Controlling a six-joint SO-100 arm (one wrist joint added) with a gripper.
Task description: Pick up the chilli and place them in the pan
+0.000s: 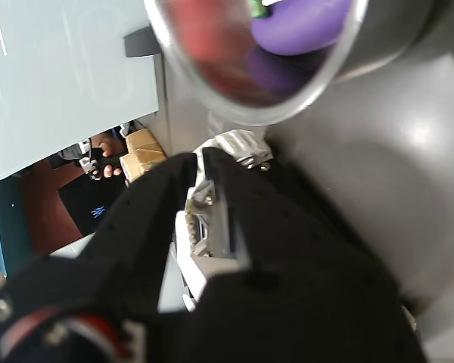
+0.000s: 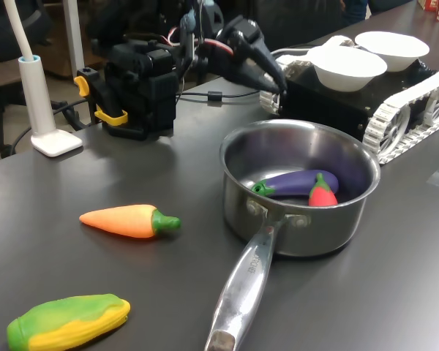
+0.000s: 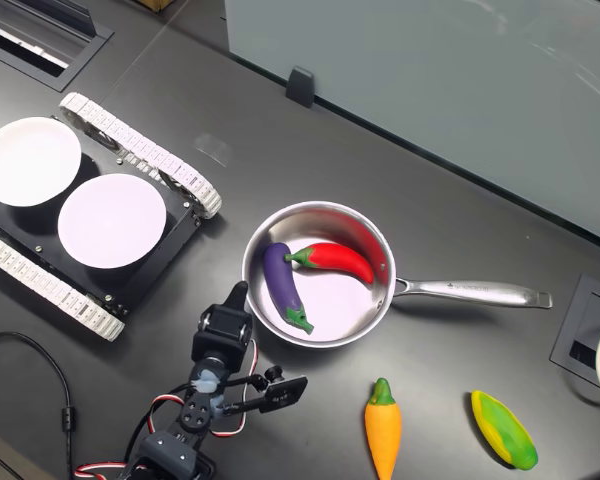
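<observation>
Black end effector (image 1: 212, 219) fills the wrist view, nearest the lens, with the pan (image 1: 250, 98) rim just beyond it; red and purple blurs show inside the pan. The jaws are closed. In the second exterior view the end effector (image 3: 242, 345) sits just outside the pan (image 3: 380, 300) wall, on the side away from the handle, holding nothing, jaws closed.

Chilli (image 3: 332, 260) lies inside the pan on its floor, just beside the purple eggplant (image 3: 283, 285), stem end close to the eggplant's blunt end. The first exterior view agrees: chilli (image 2: 321, 194) is in the pan (image 2: 293, 241), partly hiding the eggplant (image 2: 296, 182).

Progress judgement: placing looks done, chilli is in and free of the end effector. Only pulling the arm clear seems left.

Outside the pan on the counter (image 3: 460, 200): orange carrot toy (image 3: 383, 430) and corn toy (image 3: 503, 428), both on the handle side. Two white bowls (image 3: 110, 220) sit on a tracked black base, well apart from the pan on the far side from the handle.
</observation>
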